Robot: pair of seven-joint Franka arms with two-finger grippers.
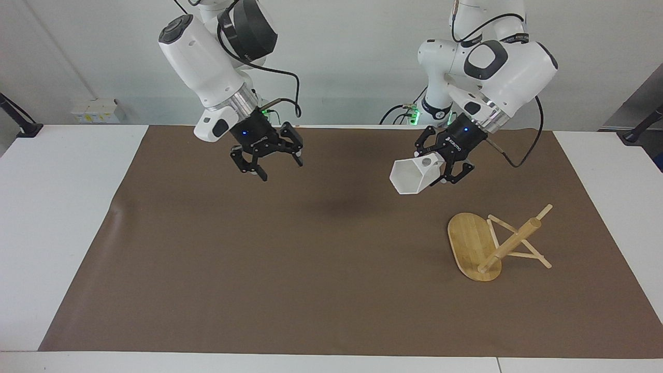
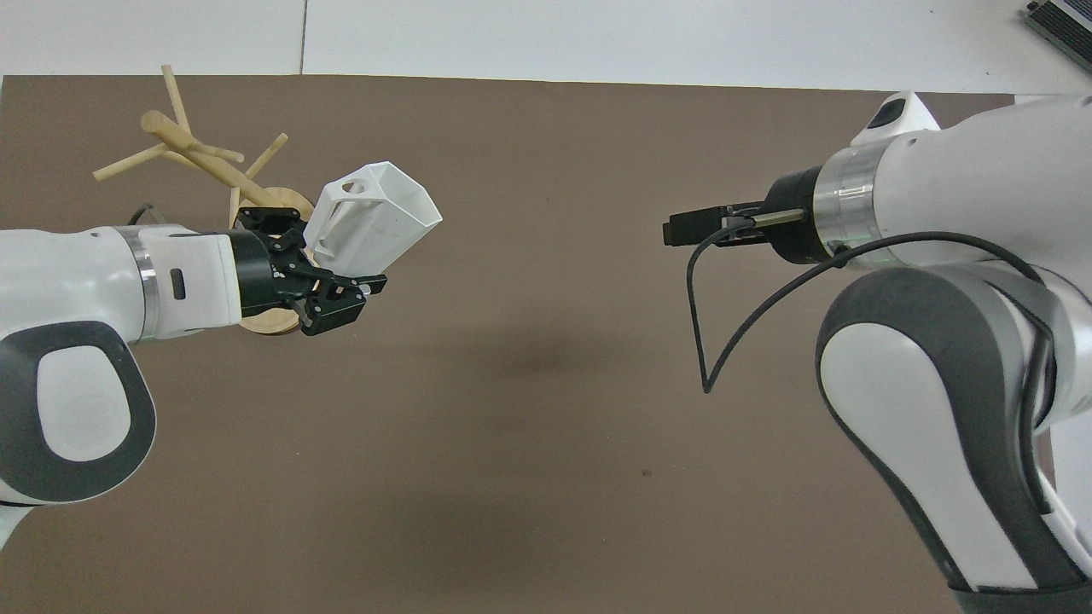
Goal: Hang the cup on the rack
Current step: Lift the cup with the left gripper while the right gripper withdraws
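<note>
The cup (image 1: 413, 176) is a white faceted mug. My left gripper (image 1: 440, 166) is shut on it near the handle and holds it in the air, tilted, with its opening turned down toward the right arm's end. It also shows in the overhead view (image 2: 375, 213), held by the left gripper (image 2: 320, 266) over the mat beside the rack's base. The bamboo rack (image 1: 510, 242) sits on the mat toward the left arm's end, apart from the cup; its post and pegs (image 2: 192, 153) show free. My right gripper (image 1: 267, 157) is open and empty over the mat (image 2: 682, 228).
A brown mat (image 1: 290, 269) covers most of the white table (image 1: 62, 207). A black cable (image 2: 708, 341) hangs in a loop from the right wrist. Small boxes (image 1: 96, 110) stand at the wall off the right arm's end.
</note>
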